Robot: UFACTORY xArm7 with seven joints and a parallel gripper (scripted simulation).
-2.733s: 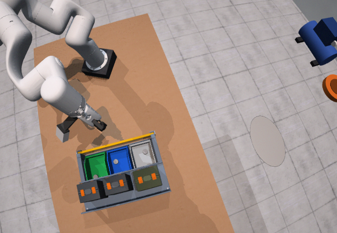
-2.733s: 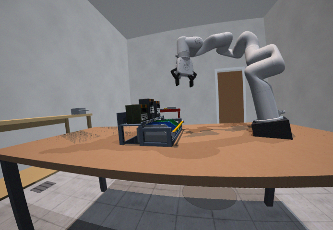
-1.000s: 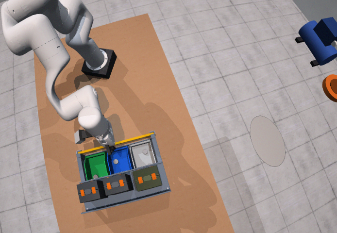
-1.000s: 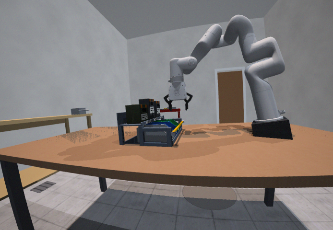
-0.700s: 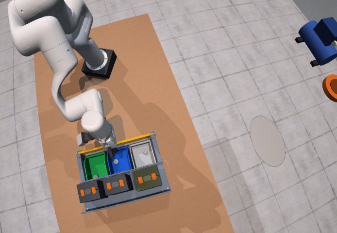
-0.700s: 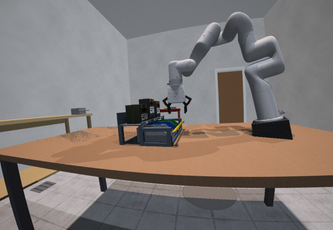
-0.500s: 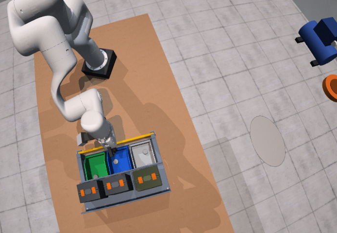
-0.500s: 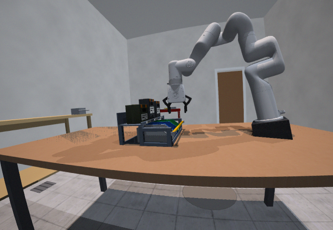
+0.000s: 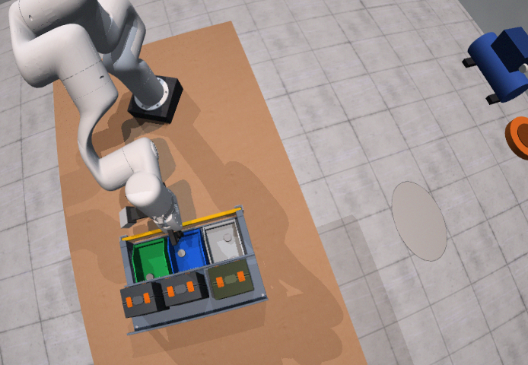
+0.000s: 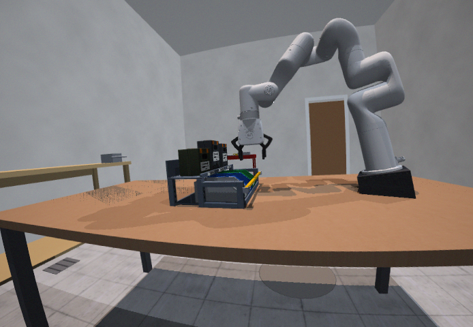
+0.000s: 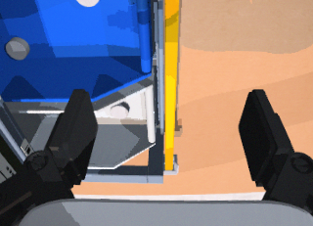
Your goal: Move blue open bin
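The blue open bin (image 9: pixel 195 255) (image 10: pixel 218 176) (image 11: pixel 98 32) sits on the shelf (image 9: pixel 174 317) (image 10: pixel 240 196), between the green bin (image 9: pixel 149 257) (image 10: pixel 241 173) and the white bin (image 9: pixel 221 251) (image 11: pixel 150 115). Round grey parts lie in the blue bin; the wrist view shows two. My gripper (image 9: pixel 175 238) (image 10: pixel 252 157) (image 11: pixel 167 108) is open and empty, above the shelf's front edge. In the wrist view one finger hangs on the bins' side of the yellow bar (image 9: pixel 213 217) (image 10: pixel 253 180) (image 11: pixel 169 138), the other on the table's side. The blue bin's far end is out of the wrist view.
Two dark cases (image 9: pixel 138 307) (image 9: pixel 182 296) and an olive case (image 9: pixel 230 288) (image 10: pixel 191 161) stand on the upper level behind the bins. The yellow bar runs along the bins' front. The arm's black base (image 9: pixel 172 105) (image 10: pixel 386 184) stands on the table (image 9: pixel 247 150) (image 10: pixel 322 231).
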